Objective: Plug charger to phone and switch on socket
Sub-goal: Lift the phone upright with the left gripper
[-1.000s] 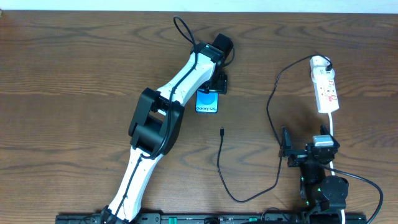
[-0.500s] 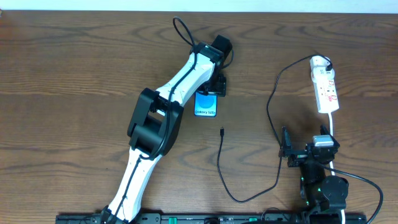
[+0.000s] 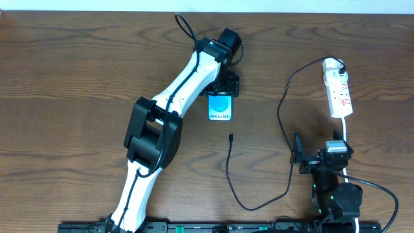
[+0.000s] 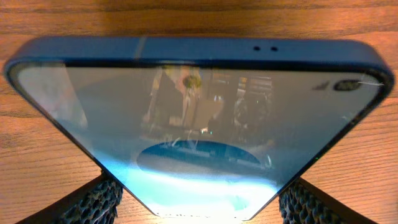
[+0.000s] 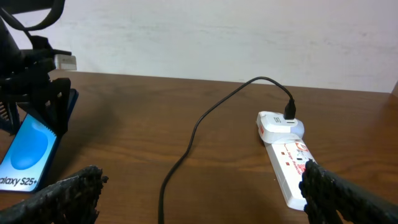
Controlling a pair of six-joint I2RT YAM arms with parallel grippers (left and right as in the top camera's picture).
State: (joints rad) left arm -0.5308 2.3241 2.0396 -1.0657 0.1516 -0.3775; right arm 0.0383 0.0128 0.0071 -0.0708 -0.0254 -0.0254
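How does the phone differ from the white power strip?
The phone shows a bright blue screen; the power strip is white with red markings. The phone sits in the left end effector; no end effector touches the power strip. The charger cable is plugged into the power strip; its free plug lies apart from the phone. Both are slim rectangles.

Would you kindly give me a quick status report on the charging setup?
Left gripper gripping phone by its sides. Right gripper open, empty. Charger plug loose on table, unplugged. Nothing between plug and phone.
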